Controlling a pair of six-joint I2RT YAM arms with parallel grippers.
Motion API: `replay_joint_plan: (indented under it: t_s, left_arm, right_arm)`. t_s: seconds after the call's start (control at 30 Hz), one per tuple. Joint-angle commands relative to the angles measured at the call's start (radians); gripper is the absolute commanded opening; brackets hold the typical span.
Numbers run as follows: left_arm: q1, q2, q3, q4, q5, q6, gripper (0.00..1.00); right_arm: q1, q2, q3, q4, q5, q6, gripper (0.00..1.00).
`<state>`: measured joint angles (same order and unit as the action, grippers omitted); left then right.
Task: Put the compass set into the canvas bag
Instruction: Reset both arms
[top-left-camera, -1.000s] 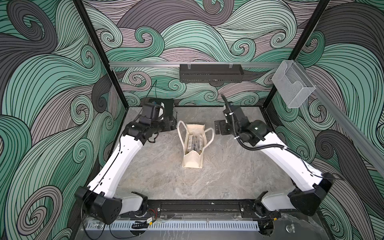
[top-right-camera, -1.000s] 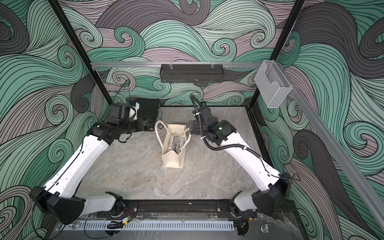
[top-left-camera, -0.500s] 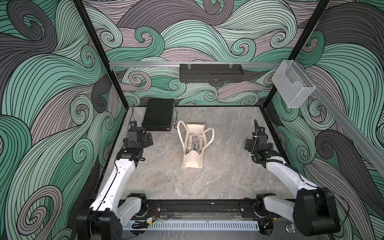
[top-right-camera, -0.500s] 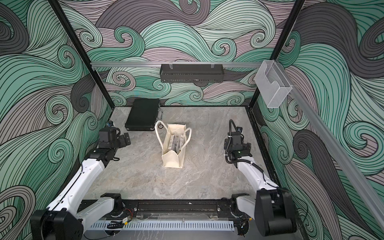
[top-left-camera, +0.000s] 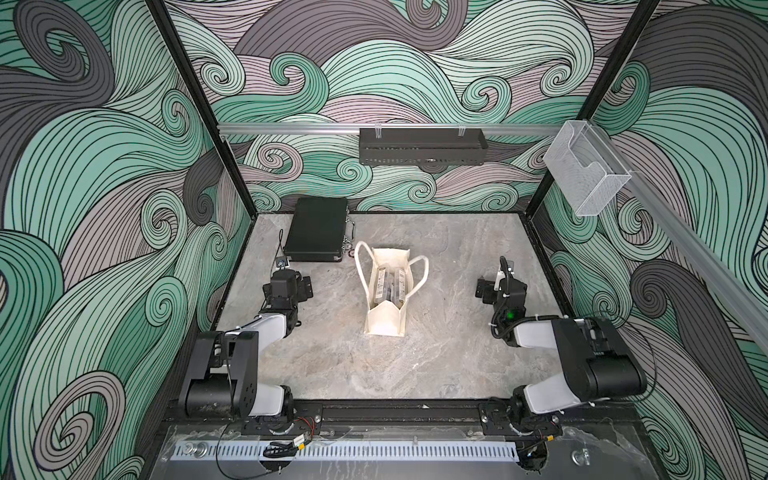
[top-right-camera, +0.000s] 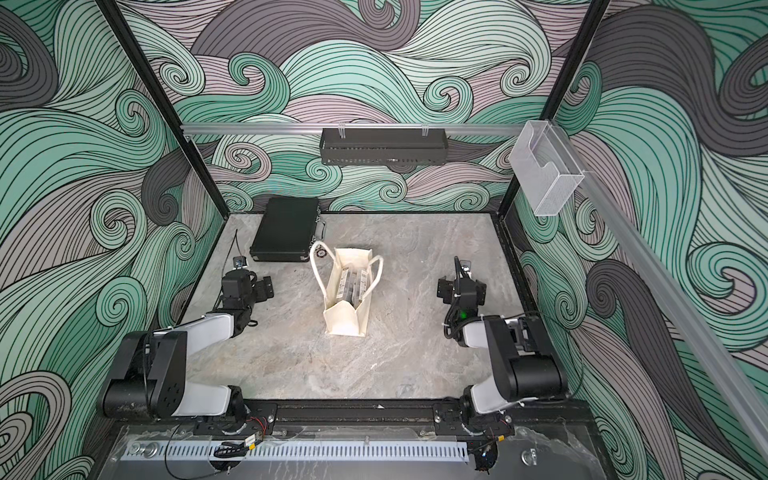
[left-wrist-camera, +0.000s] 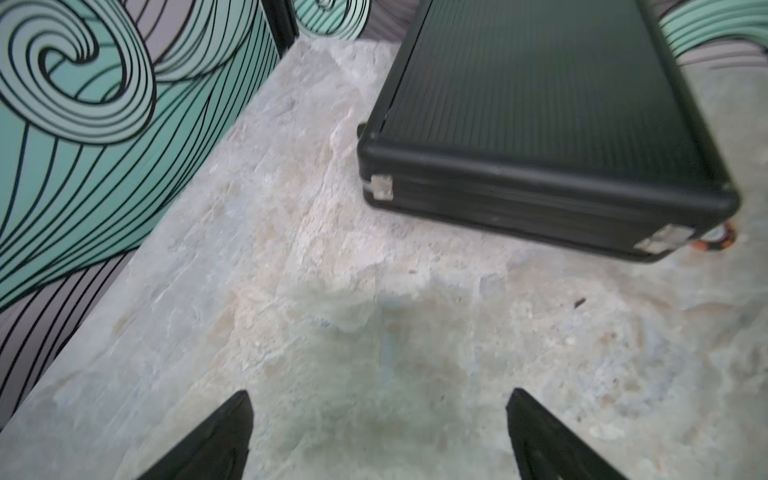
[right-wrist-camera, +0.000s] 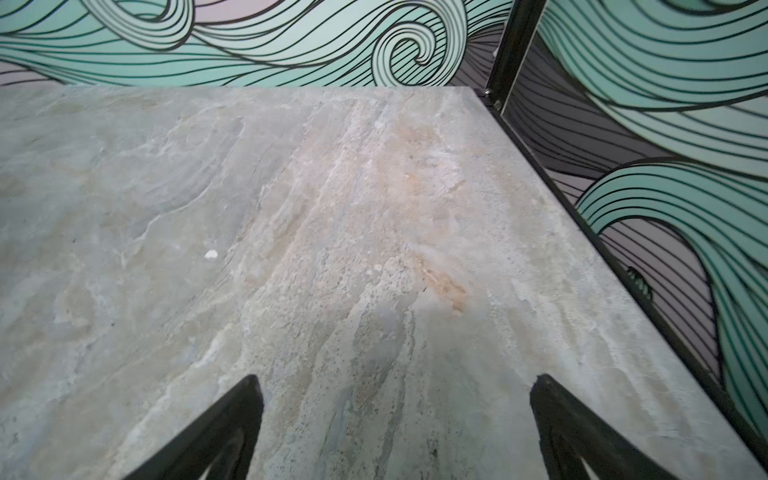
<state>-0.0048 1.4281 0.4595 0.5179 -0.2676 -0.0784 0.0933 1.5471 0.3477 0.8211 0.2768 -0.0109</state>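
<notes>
The canvas bag (top-left-camera: 385, 320) stands upright, mouth up, between the two pincers and well apart from each, its long axis running toward the back wall. The compass set (top-left-camera: 390, 286) lies inside, lengthwise along that axis. Both arms are folded low with elbows raised. The left pincer (left-wrist-camera: 378, 401) and right pincer (right-wrist-camera: 397, 384) hang over bare counter (right-wrist-camera: 291, 208), jaws wide apart and empty; a black case (left-wrist-camera: 540, 104) lies just ahead of the left one

Cream canvas bag (top-left-camera: 385, 320), black case (top-left-camera: 318, 234)
</notes>
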Motion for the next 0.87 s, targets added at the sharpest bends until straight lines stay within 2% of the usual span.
replay_joint_plan:
  t_s: [0.0, 0.07, 0.17, 0.63, 0.83]
  left_arm:
    - [0.006, 0.115, -0.068, 0.344, 0.078, 0.086, 0.96]
    - [0.007, 0.152, -0.065, 0.394, 0.056, 0.083, 0.96]
    - [0.012, 0.086, 0.010, 0.136, 0.023, 0.017, 0.98]
    - [0.019, 0.095, 0.014, 0.148, 0.034, 0.020, 0.99]
    - [0.018, 0.095, 0.013, 0.148, 0.034, 0.020, 0.98]
  right_arm:
    - [-0.021, -0.019, 0.027, 0.071, -0.111, -0.039, 0.99]
    - [-0.024, 0.002, 0.021, 0.114, -0.108, -0.037, 0.99]
    - [-0.024, -0.012, 0.030, 0.076, -0.111, -0.035, 0.99]
    - [-0.027, -0.008, 0.041, 0.058, -0.119, -0.034, 0.99]
    - [-0.060, -0.005, 0.063, 0.015, -0.200, -0.020, 0.99]
